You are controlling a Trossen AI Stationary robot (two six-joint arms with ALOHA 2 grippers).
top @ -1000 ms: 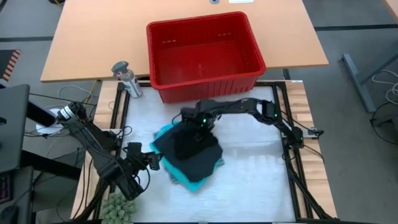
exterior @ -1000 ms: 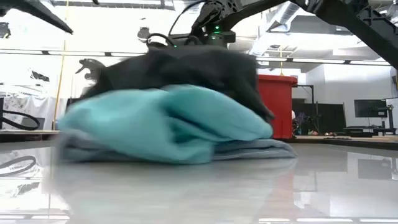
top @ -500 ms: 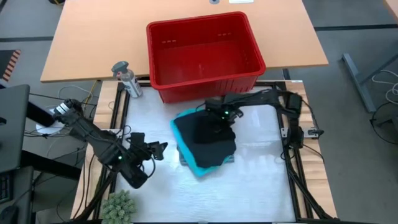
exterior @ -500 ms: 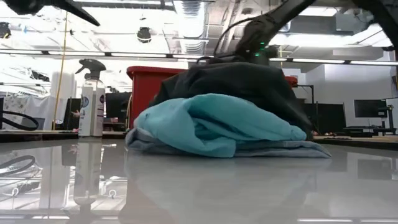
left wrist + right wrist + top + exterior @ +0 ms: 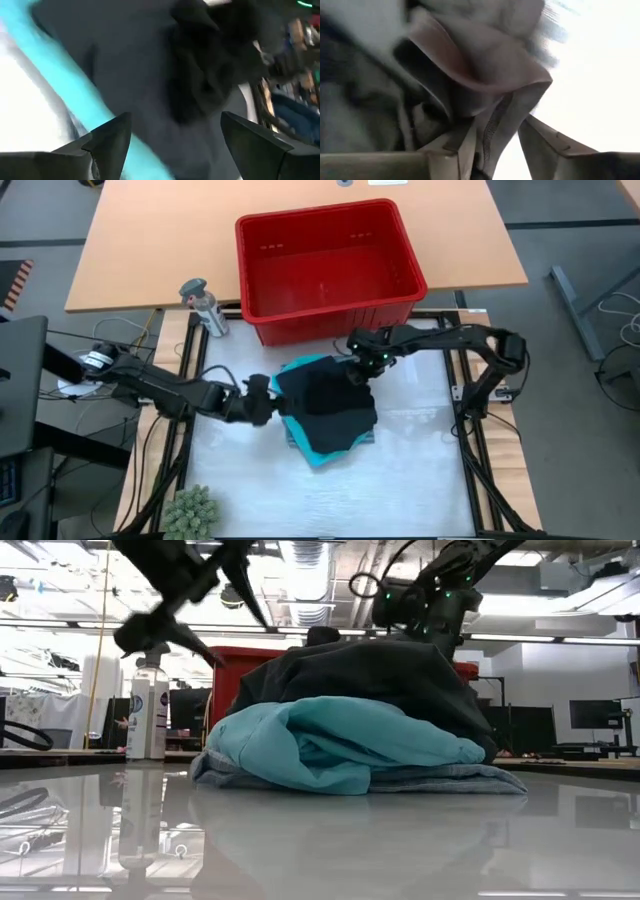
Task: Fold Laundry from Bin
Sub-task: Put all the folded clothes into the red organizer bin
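The laundry (image 5: 325, 410) lies in one pile on the white table: a black garment (image 5: 370, 675) on top, a turquoise one (image 5: 320, 745) under it, and a blue-grey one (image 5: 440, 780) at the bottom. The red bin (image 5: 330, 265) stands just beyond the pile. My right gripper (image 5: 360, 370) is at the pile's far right part, shut on the black garment. My left gripper (image 5: 270, 398) hovers open at the pile's left edge, raised above the table (image 5: 215, 610). Black and turquoise cloth lie ahead of its fingers (image 5: 172, 150), and I see no touch. My right gripper pinches a bunched fold of the black garment with a seam (image 5: 492, 130) between its two fingers, at the garment's far right part. It comes slanting down from the table's right. The rest of the garment lies slack on the pile.
A grey spray bottle (image 5: 203, 305) stands left of the bin. A green plant-like ball (image 5: 190, 515) sits at the near left corner. A wooden table (image 5: 150, 240) lies beyond. White table surface (image 5: 400, 480) shows near and right of the pile.
My right gripper has gone toward the table's right and far edges, dragging the whole pile to the right along the table. My left gripper has risen and gone from the near left toward the pile's left edge.
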